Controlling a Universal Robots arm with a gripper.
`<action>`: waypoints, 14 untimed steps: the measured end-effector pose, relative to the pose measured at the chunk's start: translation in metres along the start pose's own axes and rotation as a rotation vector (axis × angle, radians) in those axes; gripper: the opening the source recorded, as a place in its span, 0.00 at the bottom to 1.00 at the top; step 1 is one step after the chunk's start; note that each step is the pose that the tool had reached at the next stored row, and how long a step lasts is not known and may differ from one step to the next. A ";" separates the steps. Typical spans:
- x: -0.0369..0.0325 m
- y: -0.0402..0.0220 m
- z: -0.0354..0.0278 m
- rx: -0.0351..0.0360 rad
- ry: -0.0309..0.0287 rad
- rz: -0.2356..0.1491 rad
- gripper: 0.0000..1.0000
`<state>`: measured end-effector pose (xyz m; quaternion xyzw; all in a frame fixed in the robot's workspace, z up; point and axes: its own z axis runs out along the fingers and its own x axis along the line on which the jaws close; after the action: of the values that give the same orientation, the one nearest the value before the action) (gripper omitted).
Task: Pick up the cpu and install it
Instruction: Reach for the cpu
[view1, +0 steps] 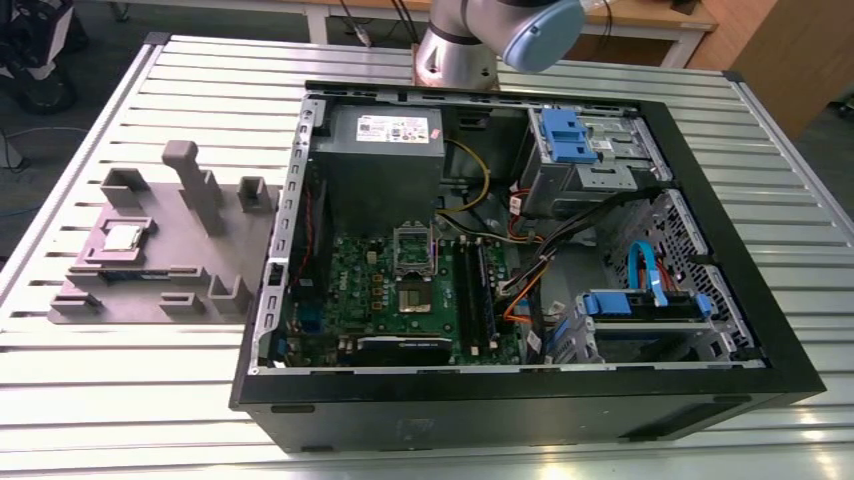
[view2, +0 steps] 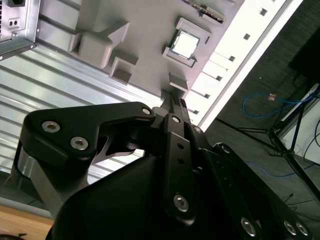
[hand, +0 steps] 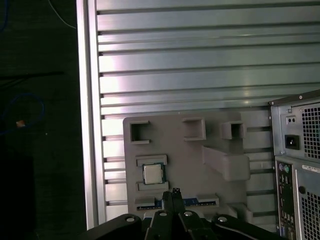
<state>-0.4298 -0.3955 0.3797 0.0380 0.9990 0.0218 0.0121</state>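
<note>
The cpu (view1: 124, 237), a small silver square chip, lies flat in a recess of the mauve-grey tray (view1: 160, 285) at the exterior view's left, outside the computer case. In both wrist views it shows from above, cpu (hand: 152, 173) and cpu (view2: 186, 42), with my gripper (hand: 173, 194) hanging well above the tray, apart from the chip. The black fingers (view2: 175, 102) stand together, shut, with nothing between them. The metal-framed socket (view1: 416, 297) sits on the green motherboard inside the case.
The open black computer case (view1: 534, 395) lies on the slatted metal table (view1: 120, 400), holding a power supply (view1: 384, 135), cables and blue drive brackets (view1: 647, 300). Upright blocks (view1: 200, 185) rise from the tray. The arm's base (view1: 461, 55) stands behind the case.
</note>
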 end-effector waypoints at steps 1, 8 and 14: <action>0.0016 -0.0001 0.0001 0.0000 0.0000 0.000 0.10; 0.0114 -0.0007 0.0004 0.0000 0.0000 0.000 0.10; 0.0179 -0.0012 0.0006 0.0000 -0.0001 0.000 0.10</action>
<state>-0.4477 -0.3953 0.3786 0.0379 0.9990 0.0218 0.0121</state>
